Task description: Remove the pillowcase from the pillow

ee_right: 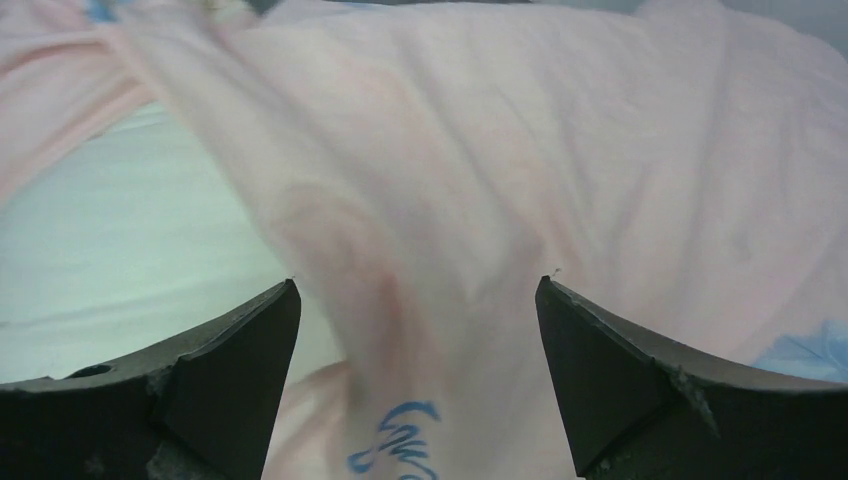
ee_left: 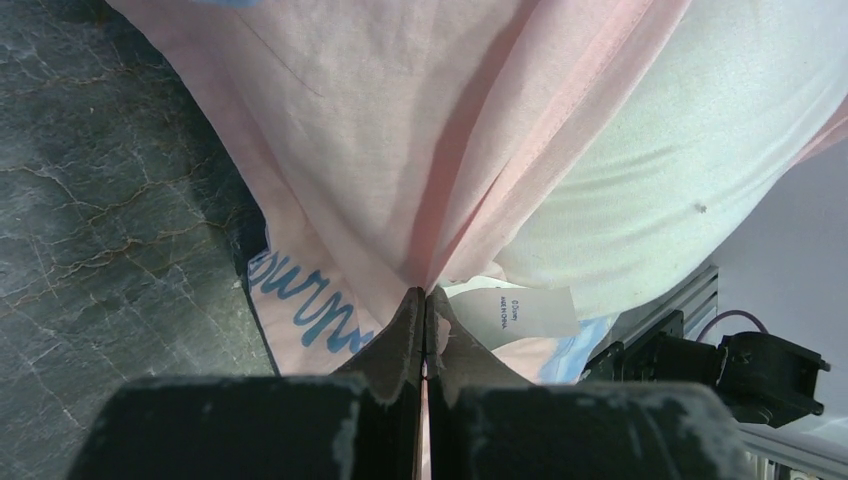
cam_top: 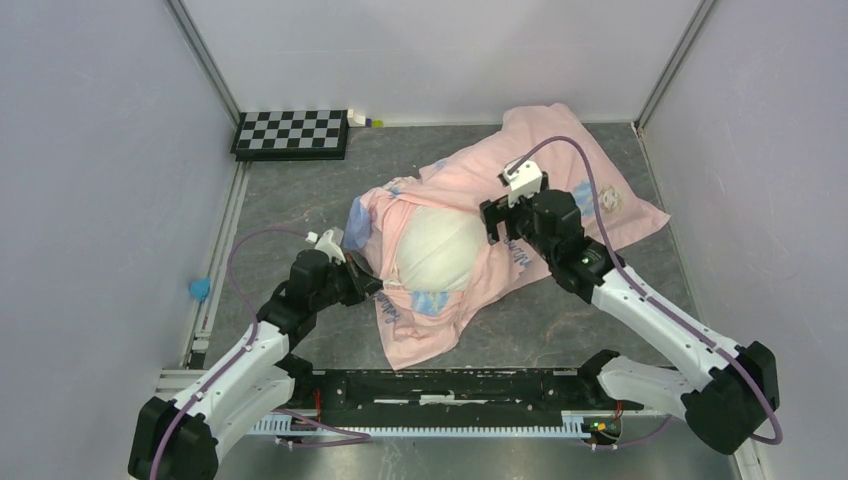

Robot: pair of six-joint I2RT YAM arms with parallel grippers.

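Note:
The pillowcase (cam_top: 545, 165) lies pink side out across the middle and back right of the table, bunched around the pillow (cam_top: 435, 248), whose cream-white bulge shows through the opening. My left gripper (cam_top: 372, 283) is shut on a pinched fold of the pillowcase (ee_left: 400, 150) at the pillow's left near side; the pillow (ee_left: 650, 160) and a white label show beside it. My right gripper (cam_top: 497, 222) is open, hovering over the pillowcase (ee_right: 520, 180) at the pillow's right side, with fabric between its fingers (ee_right: 235, 370) and the pillow (ee_right: 120, 240) at the left.
A black-and-white checkerboard (cam_top: 292, 133) lies at the back left with a small white object beside it. A blue item (cam_top: 200, 288) sits at the left wall. White walls enclose the grey table (cam_top: 290, 205); a black rail (cam_top: 450, 385) runs along the near edge.

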